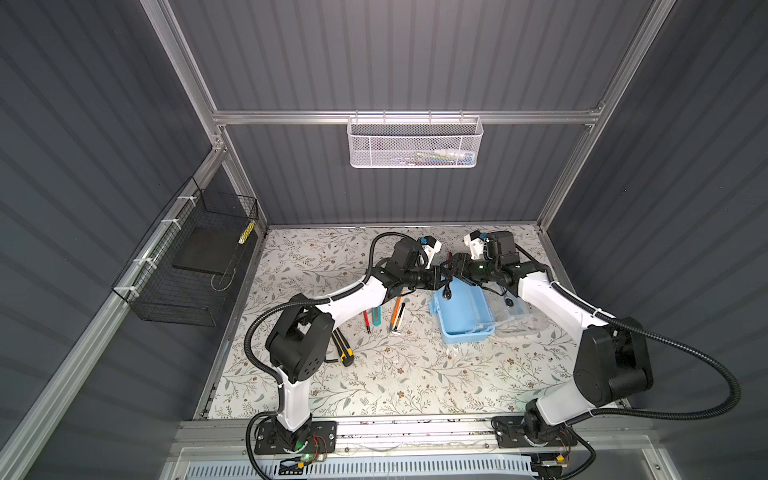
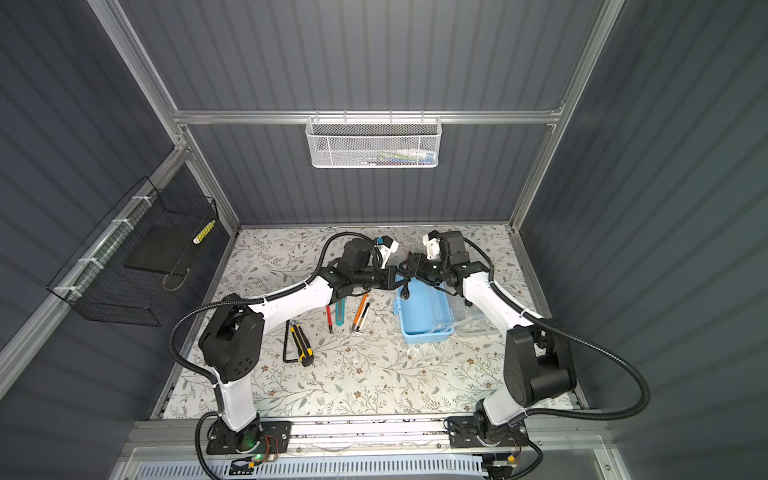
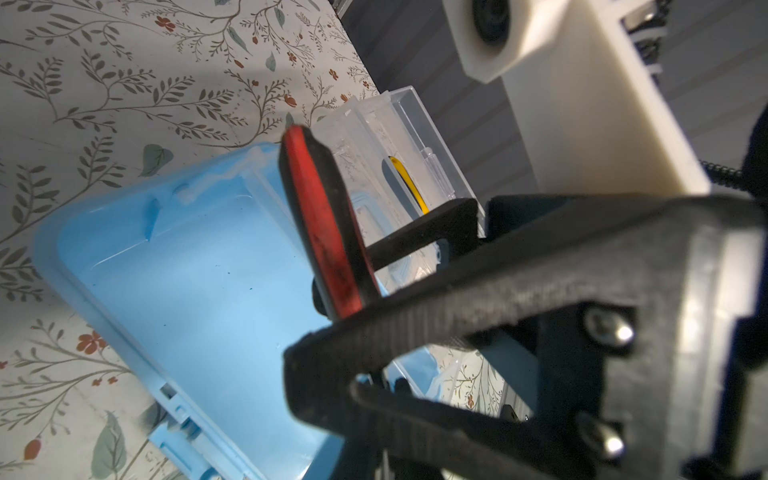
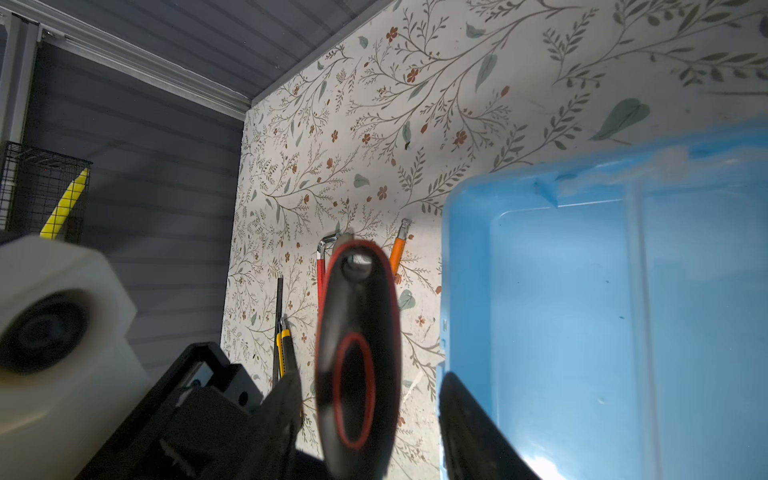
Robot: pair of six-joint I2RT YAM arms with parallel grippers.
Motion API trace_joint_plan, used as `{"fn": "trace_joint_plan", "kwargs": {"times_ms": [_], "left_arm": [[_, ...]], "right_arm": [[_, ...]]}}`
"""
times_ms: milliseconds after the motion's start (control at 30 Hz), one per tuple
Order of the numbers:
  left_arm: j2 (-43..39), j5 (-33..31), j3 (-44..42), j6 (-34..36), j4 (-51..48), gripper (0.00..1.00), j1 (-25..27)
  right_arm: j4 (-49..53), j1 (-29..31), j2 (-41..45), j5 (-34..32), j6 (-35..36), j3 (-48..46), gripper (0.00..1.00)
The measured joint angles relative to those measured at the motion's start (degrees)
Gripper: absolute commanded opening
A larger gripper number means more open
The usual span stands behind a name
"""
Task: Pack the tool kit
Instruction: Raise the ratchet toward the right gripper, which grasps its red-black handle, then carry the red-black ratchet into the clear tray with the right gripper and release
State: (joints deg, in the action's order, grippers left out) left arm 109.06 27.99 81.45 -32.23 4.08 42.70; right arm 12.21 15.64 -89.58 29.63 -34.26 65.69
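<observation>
1. The left gripper [image 1: 439, 277] clamps a black oval plastic tool handle with red edging [image 3: 328, 232], held in mid-air.
2. Its long axis crosses the line between the grippers; the free rounded end seems to point down.
3. The right gripper [image 4: 372, 390] straddles it, jaws apart, not touching; best to close firmly before the left releases.
4. The open light blue rectangular plastic box [image 1: 465, 336] lies directly beneath.

Floral tabletop [image 1: 374, 374]: open blue box [image 1: 465, 316], yellow-black knife [image 1: 344, 351], hex key [image 2: 286, 340], red tool [image 1: 367, 322], teal knife [image 1: 377, 318], orange tool [image 1: 395, 309].
</observation>
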Motion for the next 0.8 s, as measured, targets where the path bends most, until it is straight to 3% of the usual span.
{"fn": "trace_joint_plan", "kwargs": {"times_ms": [300,400,533,667,800], "left_arm": [[0.0,1.2,-0.2,-1.0,1.7,0.00,0.0],[0.1,1.3,-0.2,-1.3,1.9,0.06,0.0],[0.1,1.8,-0.2,-1.6,1.8,0.32,0.0],[0.1,1.9,-0.5,-1.6,1.3,0.68,0.0],[-0.1,0.1,-2.4,-1.3,1.1,0.79,0.0]], "right_arm": [[-0.7,0.1,0.0,0.1,-0.2,0.3,0.21],[-0.7,0.1,0.0,0.3,-0.4,0.4,0.10],[-0.3,0.1,0.1,-0.1,0.1,0.6,0.04],[1.7,-0.6,0.7,-1.2,1.7,1.0,0.02],[6.4,-2.6,3.1,-2.1,4.2,1.0,0.01]]}}
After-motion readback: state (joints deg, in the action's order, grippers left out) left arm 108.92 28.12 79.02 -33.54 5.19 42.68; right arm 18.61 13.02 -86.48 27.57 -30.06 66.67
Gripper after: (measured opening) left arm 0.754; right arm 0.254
